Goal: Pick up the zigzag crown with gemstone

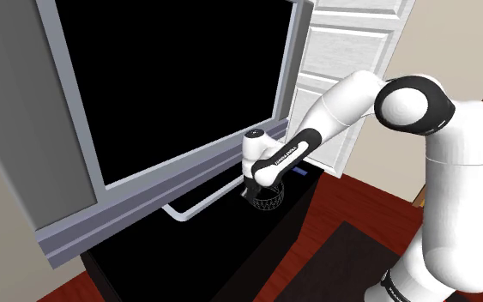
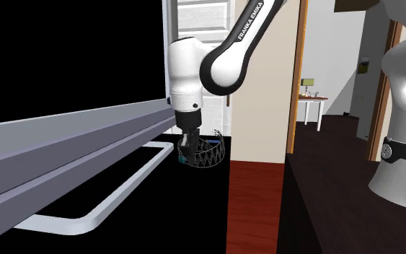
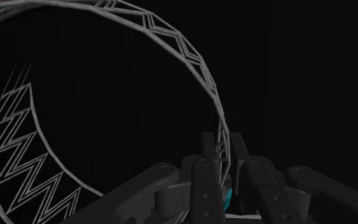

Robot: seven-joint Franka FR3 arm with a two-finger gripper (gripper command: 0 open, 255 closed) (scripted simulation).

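The crown (image 3: 25, 159) is a thin grey wire ring with a zigzag band. A teal gemstone (image 3: 227, 196) sits down by the fingers. My black gripper (image 3: 222, 147) is shut on the crown's band, one finger inside the ring and one outside. In the shoulder view the gripper (image 1: 256, 190) points down at the far end of a black cabinet top (image 1: 205, 257), with the crown (image 1: 269, 204) under it. In the second exterior view the crown (image 2: 207, 153) hangs beside the gripper (image 2: 187, 146), low over the dark top. Whether it touches the surface I cannot tell.
A large grey-framed black screen (image 1: 171, 86) stands close behind the gripper. Its pale loop-shaped foot (image 1: 198, 204) lies on the cabinet right next to the crown. A white door (image 1: 351, 51) is behind the arm. Red-brown wood floor (image 2: 255, 209) lies beyond the cabinet's edge.
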